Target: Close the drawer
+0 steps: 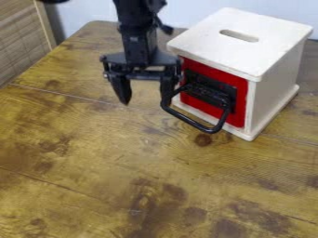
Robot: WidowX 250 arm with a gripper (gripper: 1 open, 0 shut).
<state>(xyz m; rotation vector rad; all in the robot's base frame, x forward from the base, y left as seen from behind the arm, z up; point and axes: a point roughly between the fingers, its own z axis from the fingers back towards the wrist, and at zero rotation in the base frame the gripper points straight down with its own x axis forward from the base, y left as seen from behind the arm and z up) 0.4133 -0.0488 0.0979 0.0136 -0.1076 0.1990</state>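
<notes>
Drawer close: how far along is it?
Done: the gripper is at the box, jaws open, holding nothing, just left of the drawer. In hand: the approach; one finger overlaps the drawer's edge in this view, contact can't be confirmed. Left: whatever push remains. The red front looks close to flush with the box, with the loop handle sticking out, so little travel seems left.
</notes>
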